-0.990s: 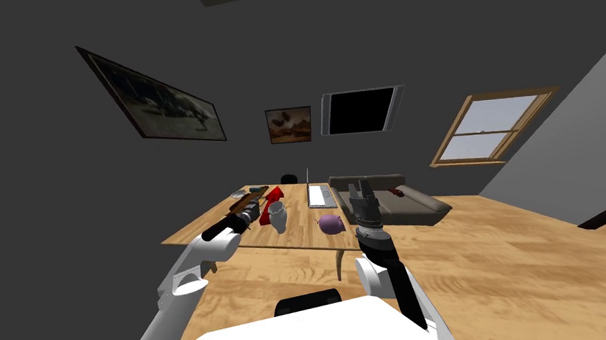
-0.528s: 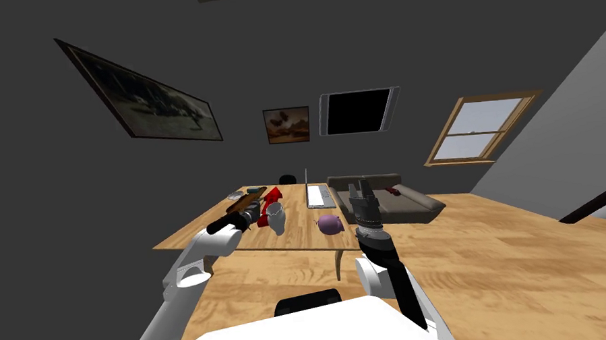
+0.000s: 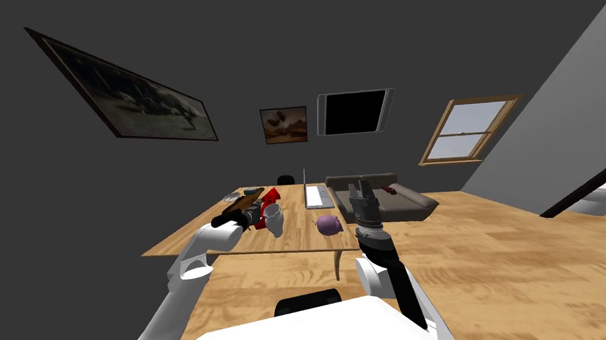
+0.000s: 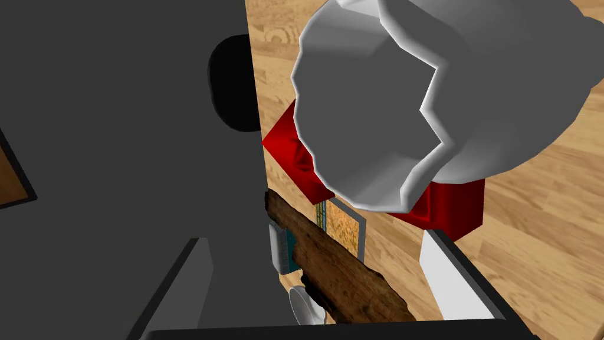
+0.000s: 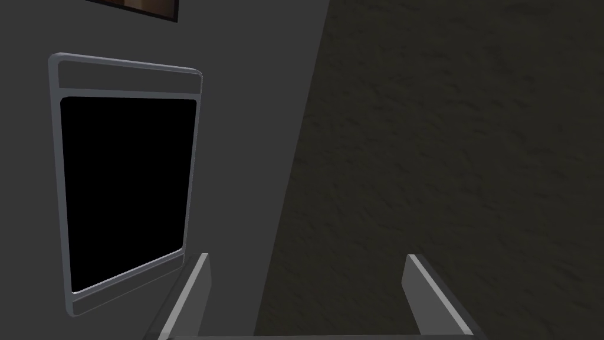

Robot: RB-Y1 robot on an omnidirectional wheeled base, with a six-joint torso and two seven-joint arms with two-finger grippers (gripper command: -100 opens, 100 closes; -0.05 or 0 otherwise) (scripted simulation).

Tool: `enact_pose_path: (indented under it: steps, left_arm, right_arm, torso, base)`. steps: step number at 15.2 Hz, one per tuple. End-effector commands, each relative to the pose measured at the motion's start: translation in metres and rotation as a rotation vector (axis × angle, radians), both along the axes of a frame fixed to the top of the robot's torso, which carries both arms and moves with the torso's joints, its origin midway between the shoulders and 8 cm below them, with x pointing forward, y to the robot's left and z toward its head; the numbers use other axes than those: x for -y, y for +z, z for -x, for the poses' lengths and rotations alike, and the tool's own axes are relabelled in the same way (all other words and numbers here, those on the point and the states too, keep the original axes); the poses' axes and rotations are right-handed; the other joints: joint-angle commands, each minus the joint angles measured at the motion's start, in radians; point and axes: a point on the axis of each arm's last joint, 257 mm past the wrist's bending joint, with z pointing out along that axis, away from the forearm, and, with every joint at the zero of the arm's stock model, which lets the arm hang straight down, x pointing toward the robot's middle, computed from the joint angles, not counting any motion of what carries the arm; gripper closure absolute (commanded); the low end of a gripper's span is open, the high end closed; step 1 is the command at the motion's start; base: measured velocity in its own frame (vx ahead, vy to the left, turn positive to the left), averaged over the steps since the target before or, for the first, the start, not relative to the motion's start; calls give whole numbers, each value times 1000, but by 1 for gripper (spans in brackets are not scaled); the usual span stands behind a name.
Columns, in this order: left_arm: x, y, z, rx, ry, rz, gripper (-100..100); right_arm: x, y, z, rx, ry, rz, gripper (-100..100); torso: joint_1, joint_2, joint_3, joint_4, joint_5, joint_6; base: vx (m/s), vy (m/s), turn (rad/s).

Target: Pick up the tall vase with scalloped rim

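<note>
The pale vase [image 3: 273,219] stood upright on the table [image 3: 185,238], with bare top towards the near edge. The left gripper [image 4: 315,239] was spread just short of its scalloped mouth. A red block [image 4: 454,203] and a wooden slab [image 4: 336,277] crowded behind. The right gripper [image 3: 362,188] was spread and raised near a purple pot [image 3: 329,224].

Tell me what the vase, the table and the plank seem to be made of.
Vase: plain pale grey, smooth and matte, no pattern or grain; perhaps ceramic, but the look leaves it open.
Table: wood, going by the tan top with darker grain lines.
Plank: rough dark brown wood, bark-like, with ragged edges and a mottled surface.
</note>
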Motion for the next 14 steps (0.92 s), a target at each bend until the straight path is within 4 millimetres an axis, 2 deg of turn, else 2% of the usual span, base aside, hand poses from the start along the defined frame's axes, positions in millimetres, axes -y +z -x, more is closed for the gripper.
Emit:
enact_pose_path:
  steps: [1, 14]
  left_arm:
    - [2, -3, -1, -36, -4, -4, -100]
    - [-1, -32, 21, -244, 2, -35, -100]
  right_arm:
    - [0, 0, 0, 0, 0, 0, 0]
    - [0, 0, 0, 0, 0, 0, 0]
  torso:
    - [0, 0, 0, 0, 0, 0]
    - [0, -1, 0, 0, 0, 0]
  base:
    - [15, -2, -65]
    - [18, -2, -45]
